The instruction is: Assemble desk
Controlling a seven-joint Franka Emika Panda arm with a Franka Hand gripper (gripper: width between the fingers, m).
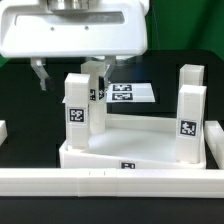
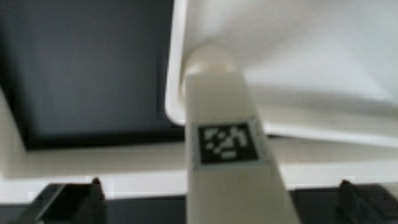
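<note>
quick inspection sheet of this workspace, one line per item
surface: black table, long white border rail along the near edge
job's things: white tabletop lying flat; four legs seen upright on it, near and rear legs on the left, near and rear legs on the right
clutter: nothing seen
grippers: gripper open, holding nothing, poised over the near leg, which shows between its fingertips in the wrist view
cables: nothing seen
surroundings: marker board flat behind the tabletop

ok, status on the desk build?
Gripper open, holding nothing, above near left leg. Tabletop has four legs standing in view. Nothing in the way.
</note>
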